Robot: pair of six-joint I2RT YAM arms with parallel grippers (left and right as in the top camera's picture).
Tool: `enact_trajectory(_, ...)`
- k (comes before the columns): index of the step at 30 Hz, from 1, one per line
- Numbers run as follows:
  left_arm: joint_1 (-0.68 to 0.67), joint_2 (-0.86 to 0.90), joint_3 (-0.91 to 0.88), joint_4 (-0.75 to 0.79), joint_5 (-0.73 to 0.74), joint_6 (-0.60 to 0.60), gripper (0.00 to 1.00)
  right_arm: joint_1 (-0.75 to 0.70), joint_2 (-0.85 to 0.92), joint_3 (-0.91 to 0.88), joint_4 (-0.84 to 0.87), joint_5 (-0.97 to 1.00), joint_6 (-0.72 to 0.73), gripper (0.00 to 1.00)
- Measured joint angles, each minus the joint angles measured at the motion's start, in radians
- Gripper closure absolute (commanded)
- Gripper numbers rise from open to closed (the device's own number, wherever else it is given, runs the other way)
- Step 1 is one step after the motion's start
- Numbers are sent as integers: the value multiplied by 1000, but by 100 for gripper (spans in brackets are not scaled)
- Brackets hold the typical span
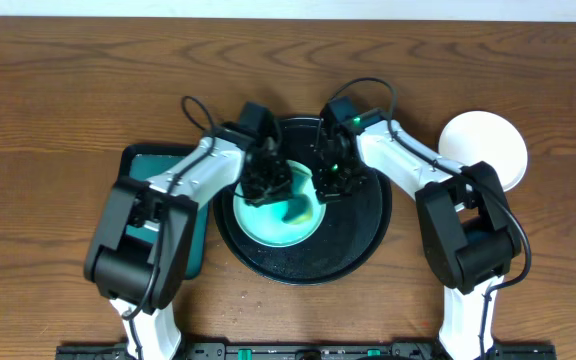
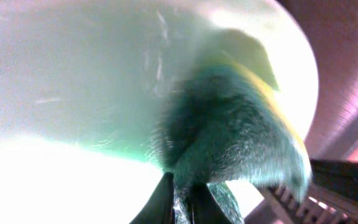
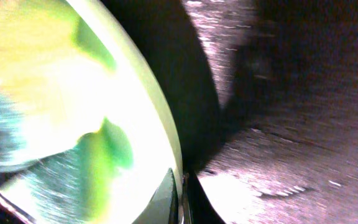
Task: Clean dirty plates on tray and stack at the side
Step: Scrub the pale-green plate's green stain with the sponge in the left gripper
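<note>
Closest to the lens, a scrubbing pad (image 2: 229,124), teal fuzz on a yellow backing, is pressing against the face of the mint plate (image 2: 73,93). The left gripper (image 2: 191,198) is pinching the pad between narrow jaws.

Reading across the table (image 1: 48,80) from the left:
- A teal tray (image 1: 153,160) is sitting just beside the left rim of the black tray (image 1: 358,240), half hidden under the left arm.
- The mint plate is lying in the left half of the black tray, close to its left rim. Green shadows of the pad are showing on its face.
- The right gripper (image 3: 180,196) is clamping the plate's right rim, with the thin edge caught between nearly closed jaws. We cannot tell whether that edge is being lifted off the tray.
- A white plate (image 1: 488,145) is resting on the table off the black tray's upper right rim, apart from it.

We are making out only these two plates.

Handling, as we are judging it: the plate is looking light, stiff and glossy, so it is likely slick. The rim is the only sensible hold, taken on the side being wiped. The pad is looking soft and should give under pressure.
</note>
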Motion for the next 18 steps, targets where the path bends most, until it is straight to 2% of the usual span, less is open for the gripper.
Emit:
enact_trajectory(6,79,-53,6,-137,-252,34,93,10,0,0,3,-6,0,99)
enact_trajectory(10,80,-80,6,-193,-401,39,93,10,0,0,2,-19,0,99)
enact_trajectory(18,69,-95,3,-265,-511,71,93,25,0,0,9,-71,0,99)
